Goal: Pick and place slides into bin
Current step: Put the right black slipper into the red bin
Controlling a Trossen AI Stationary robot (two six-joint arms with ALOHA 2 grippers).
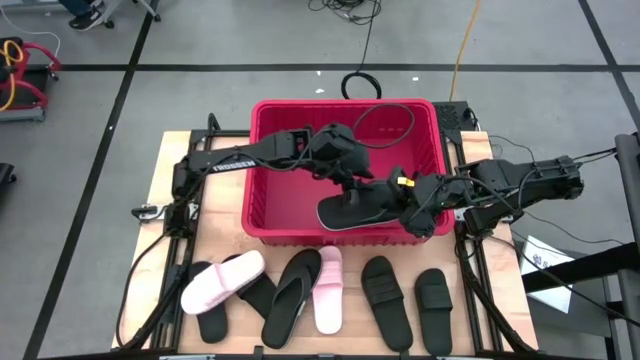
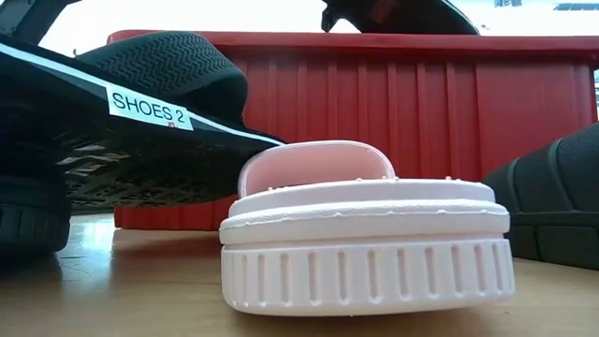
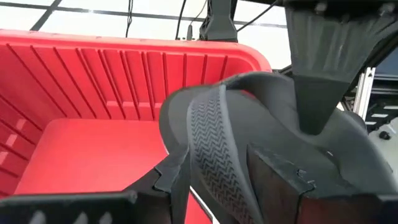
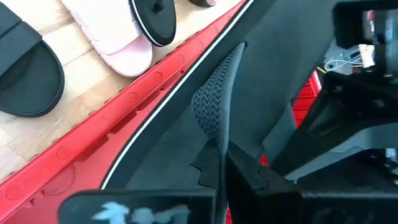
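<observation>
A black slide [image 1: 358, 212] hangs tilted over the near right part of the red bin [image 1: 285, 160], with my right gripper [image 1: 397, 197] shut on it from the right. My left gripper [image 1: 352, 188] reaches in over the bin from the left and is open. In its wrist view the slide's strap [image 3: 214, 143] stands between its two fingers [image 3: 166, 182]. Several more slides lie on the table in front of the bin: two pink ones [image 1: 222, 282] [image 1: 329, 290] and black ones [image 1: 292, 298] [image 1: 387, 298] [image 1: 433, 308]. My right gripper pinches the black slide by the ribbed edge of its strap [image 4: 214, 115] between its two fingers. It comes in from the table's right, slanting down. The slide is lifted clear and tilted above the bin's near wall [image 4: 124, 118]. My left gripper: I cannot tell whether its fingers touch the strap.
The bin's floor [image 3: 93, 149] on the left is bare. In the low view a pink slide [image 2: 365, 234] stands close in front, and a black one labelled SHOES 2 [image 2: 140, 103] leans at the left. Cables trail off the table's far side [image 1: 362, 85].
</observation>
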